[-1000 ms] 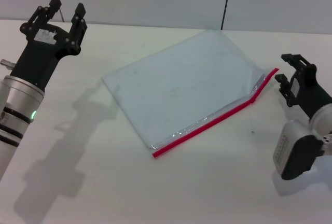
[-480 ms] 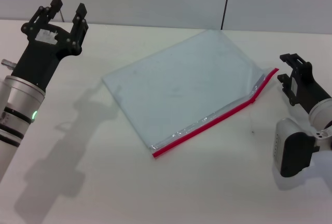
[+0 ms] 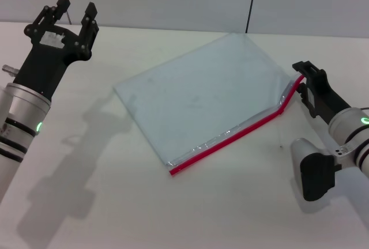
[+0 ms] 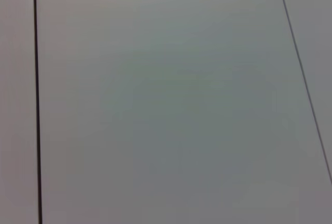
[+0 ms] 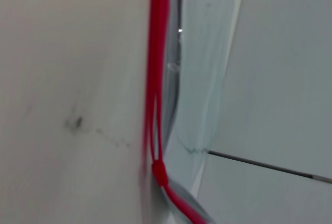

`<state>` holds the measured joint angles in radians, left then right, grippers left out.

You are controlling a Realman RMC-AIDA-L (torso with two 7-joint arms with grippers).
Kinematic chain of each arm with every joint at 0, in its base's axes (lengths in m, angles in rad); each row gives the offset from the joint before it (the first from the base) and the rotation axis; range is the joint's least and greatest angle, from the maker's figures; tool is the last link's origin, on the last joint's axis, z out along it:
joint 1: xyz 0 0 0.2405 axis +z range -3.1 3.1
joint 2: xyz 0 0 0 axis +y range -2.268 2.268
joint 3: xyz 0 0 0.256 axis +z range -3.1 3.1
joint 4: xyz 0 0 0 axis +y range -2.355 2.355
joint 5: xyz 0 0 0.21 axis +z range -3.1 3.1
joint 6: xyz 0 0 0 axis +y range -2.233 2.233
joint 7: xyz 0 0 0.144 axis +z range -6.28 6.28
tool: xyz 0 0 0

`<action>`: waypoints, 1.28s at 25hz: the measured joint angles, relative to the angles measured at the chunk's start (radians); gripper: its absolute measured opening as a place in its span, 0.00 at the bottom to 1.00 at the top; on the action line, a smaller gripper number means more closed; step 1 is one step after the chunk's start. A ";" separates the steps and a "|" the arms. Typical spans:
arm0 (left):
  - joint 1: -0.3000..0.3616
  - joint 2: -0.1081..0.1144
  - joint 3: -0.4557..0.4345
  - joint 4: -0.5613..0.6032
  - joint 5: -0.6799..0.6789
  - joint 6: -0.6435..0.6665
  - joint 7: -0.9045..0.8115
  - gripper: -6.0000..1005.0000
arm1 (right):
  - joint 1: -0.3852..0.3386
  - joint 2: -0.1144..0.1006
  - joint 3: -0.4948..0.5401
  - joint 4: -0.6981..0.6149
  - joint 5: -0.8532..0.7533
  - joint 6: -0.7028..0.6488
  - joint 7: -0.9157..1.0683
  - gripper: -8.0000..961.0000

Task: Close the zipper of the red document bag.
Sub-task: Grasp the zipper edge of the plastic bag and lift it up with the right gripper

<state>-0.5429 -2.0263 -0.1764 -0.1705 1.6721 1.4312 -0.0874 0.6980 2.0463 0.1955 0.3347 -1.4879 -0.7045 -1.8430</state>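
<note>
Right gripper, fingers apart, sits at the zipper end of the red document bag. Left gripper open, raised over the table's far left corner.

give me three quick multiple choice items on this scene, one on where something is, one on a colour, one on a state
1. Where is the right pincer?
A. at the far right end of the zipper
B. over the bag's middle
C. beside the left pincer

2. What colour is the zipper?
A. blue
B. red
C. black

3. How are the left pincer fingers?
A. shut on the bag
B. shut on nothing
C. open, holding nothing

Answers:
1 A, it sits by the red document bag corner where the red strip ends.
2 B, a bright red strip runs along the near long edge.
3 C, the fingers stand apart, raised at far left, away from the bag.
</note>
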 joint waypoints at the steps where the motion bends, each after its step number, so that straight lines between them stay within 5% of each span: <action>1: 0.000 0.000 0.000 0.000 0.000 0.000 0.000 0.51 | 0.001 0.000 0.015 0.004 0.000 0.009 -0.029 0.60; 8: -0.003 0.000 0.000 0.000 0.002 0.000 0.000 0.51 | 0.009 0.001 0.122 0.014 0.000 0.077 -0.188 0.59; 32: -0.007 -0.002 -0.002 0.000 0.002 -0.001 -0.002 0.51 | 0.028 0.003 0.122 0.115 0.219 0.104 -0.561 0.59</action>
<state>-0.5494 -2.0279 -0.1782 -0.1702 1.6745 1.4297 -0.0889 0.7259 2.0493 0.3176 0.4498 -1.2689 -0.6004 -2.4043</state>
